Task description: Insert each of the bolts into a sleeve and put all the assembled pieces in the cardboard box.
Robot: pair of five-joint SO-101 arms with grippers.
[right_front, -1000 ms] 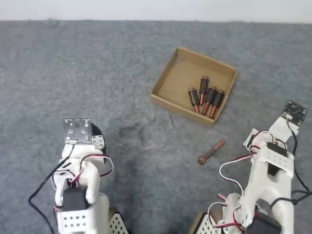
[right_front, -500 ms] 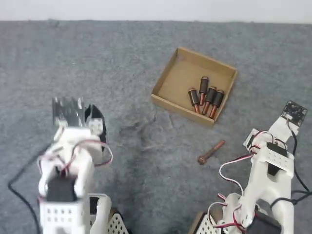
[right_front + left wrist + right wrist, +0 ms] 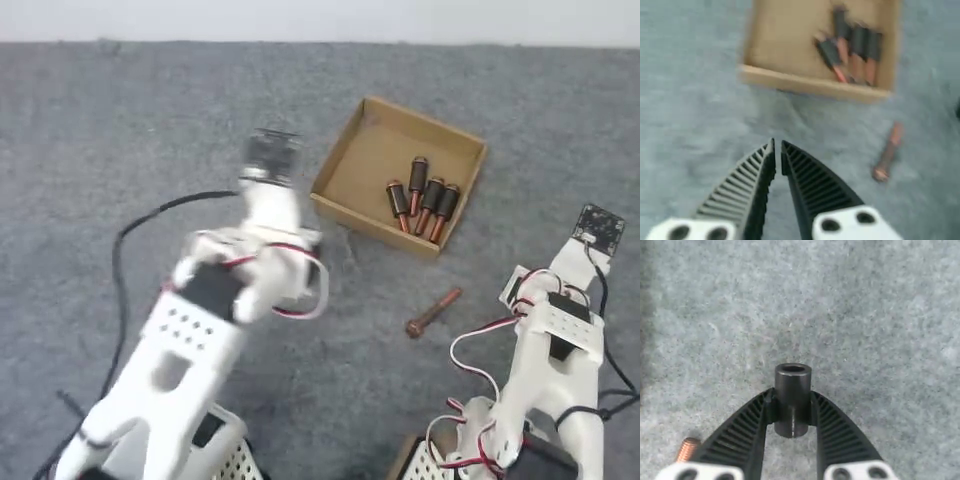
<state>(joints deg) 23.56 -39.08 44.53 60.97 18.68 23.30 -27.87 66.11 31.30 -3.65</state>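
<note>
Bolt [image 3: 435, 311] loose beside cardboard box [image 3: 365, 160]

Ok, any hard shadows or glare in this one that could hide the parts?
High view: soft, even light; the bolt on the carpet and the cardboard box throw only faint shadows, with no glare. Right wrist view: the sleeve in the right gripper is evenly lit, with no hotspot. Left wrist view: a thin shadow runs along the box's near wall and hides nothing.
</note>
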